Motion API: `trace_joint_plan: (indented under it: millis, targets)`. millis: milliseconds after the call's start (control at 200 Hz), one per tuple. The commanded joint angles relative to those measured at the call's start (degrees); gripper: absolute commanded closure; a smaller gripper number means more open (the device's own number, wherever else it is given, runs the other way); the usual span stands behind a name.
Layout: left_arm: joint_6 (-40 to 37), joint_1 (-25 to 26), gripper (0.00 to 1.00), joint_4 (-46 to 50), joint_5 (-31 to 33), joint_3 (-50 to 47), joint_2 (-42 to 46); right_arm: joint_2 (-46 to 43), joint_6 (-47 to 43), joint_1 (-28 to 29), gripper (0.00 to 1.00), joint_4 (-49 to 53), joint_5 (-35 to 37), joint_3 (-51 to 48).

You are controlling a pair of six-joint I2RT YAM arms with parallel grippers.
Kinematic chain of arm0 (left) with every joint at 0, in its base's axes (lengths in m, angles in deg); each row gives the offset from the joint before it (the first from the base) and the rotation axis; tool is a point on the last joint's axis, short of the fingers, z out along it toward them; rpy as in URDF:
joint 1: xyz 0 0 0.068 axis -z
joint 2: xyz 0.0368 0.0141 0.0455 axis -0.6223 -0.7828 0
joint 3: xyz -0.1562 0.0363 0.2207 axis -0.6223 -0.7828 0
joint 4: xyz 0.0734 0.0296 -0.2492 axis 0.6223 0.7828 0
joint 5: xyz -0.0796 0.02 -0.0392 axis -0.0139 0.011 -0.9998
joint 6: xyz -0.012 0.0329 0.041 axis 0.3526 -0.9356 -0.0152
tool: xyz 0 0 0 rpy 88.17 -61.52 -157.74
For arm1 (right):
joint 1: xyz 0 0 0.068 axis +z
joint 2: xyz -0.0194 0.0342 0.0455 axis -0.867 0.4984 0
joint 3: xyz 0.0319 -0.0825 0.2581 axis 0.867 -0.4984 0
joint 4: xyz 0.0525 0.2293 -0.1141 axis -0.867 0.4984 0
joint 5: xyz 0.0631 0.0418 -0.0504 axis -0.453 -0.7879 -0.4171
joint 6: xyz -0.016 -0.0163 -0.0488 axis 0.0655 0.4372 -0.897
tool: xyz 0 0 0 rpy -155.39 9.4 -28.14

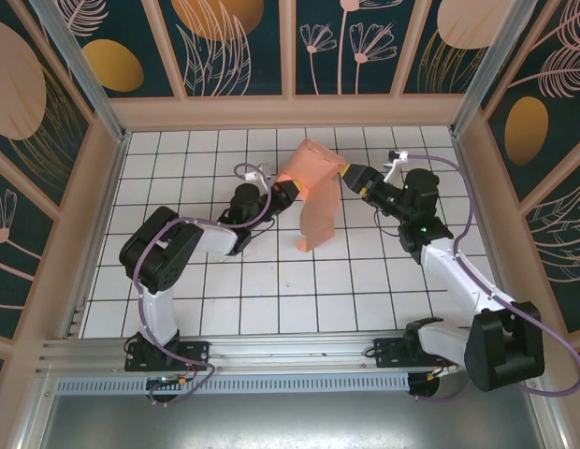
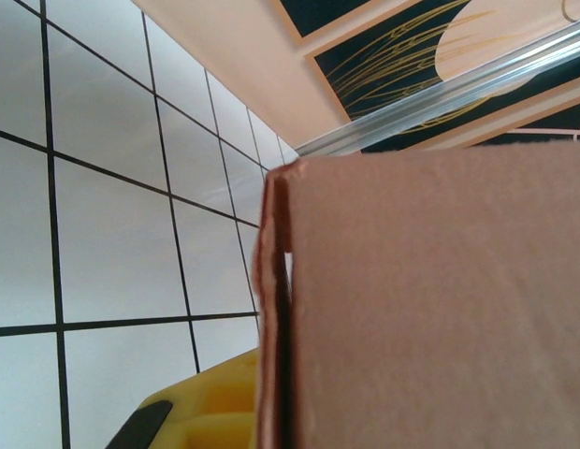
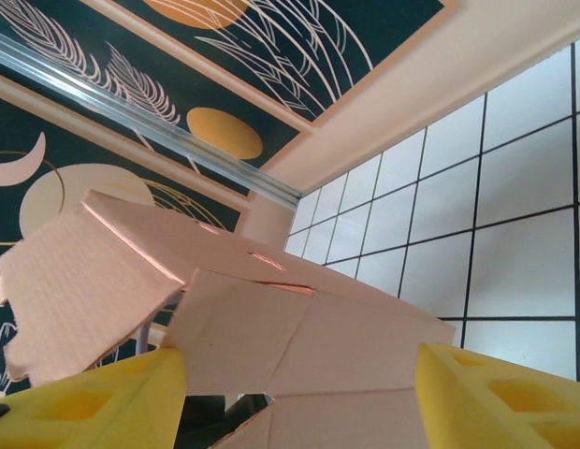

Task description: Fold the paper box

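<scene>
The paper box (image 1: 313, 182) is a salmon-pink, partly folded card held off the tiled floor, with one long flap hanging down toward the near side. My left gripper (image 1: 288, 191) is shut on its left edge. In the left wrist view the card (image 2: 430, 299) fills the right side and its folded edge runs into my left gripper (image 2: 274, 412); one yellow finger (image 2: 201, 412) shows beside it. My right gripper (image 1: 350, 176) is at the card's right edge. In the right wrist view my right gripper (image 3: 299, 379) stands open, and the creased panels (image 3: 299, 327) lie between its yellow fingers (image 3: 500, 393).
White floor tiles with black lines (image 1: 271, 281) spread around both arms. Patterned enclosure walls (image 1: 234, 37) with metal posts (image 1: 79, 65) close the back and sides. A metal rail (image 1: 224, 351) runs along the near edge by the arm bases.
</scene>
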Motion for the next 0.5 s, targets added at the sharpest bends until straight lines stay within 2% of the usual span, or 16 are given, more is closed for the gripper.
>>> trace_joint_plan:
  millis: [0,180,495]
  targets:
    - [-3.01,0.4,1.0,0.68,-1.51,-0.05,0.66,-0.67,-1.49,-1.37,0.34,-0.64,-1.23,3.19]
    - [-3.39,0.36,1.0,0.84,-1.97,-0.29,1.01,-1.12,-1.7,-3.7,0.33,0.65,-1.74,3.97]
    - [-1.43,0.33,1.0,0.34,-2.13,-0.77,0.94,-3.04,-3.35,-3.87,0.34,2.42,-2.06,2.02]
